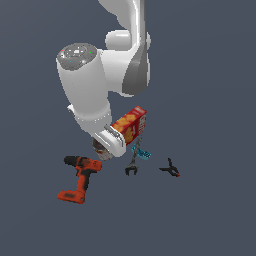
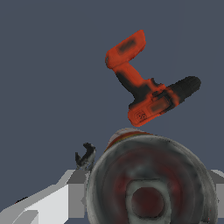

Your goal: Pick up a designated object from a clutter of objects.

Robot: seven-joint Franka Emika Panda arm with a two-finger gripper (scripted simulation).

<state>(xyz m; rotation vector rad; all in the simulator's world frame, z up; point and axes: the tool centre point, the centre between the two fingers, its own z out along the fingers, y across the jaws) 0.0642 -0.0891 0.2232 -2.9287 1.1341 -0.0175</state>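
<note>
The tin can (image 2: 151, 183) fills the near part of the wrist view, seen end-on, with a silvery-grey end and a strip of red, white and brown label. In the exterior view only a sliver of the can (image 1: 99, 148) shows under the white hand. My gripper (image 1: 103, 146) is tilted, and the can sits between its fingers. Grey finger parts (image 2: 75, 192) press against the can's two sides. I cannot tell whether the can is off the floor. The rest of the clutter lies around it.
The red-black drill (image 1: 80, 176) lies on the exterior view's left, and it also shows in the wrist view (image 2: 148, 87). The red-yellow cracker box (image 1: 131, 125) stands just behind the hand. The dark wrench (image 1: 132, 165), the teal piece (image 1: 143, 153) and the black clamp (image 1: 171, 169) lie to the right.
</note>
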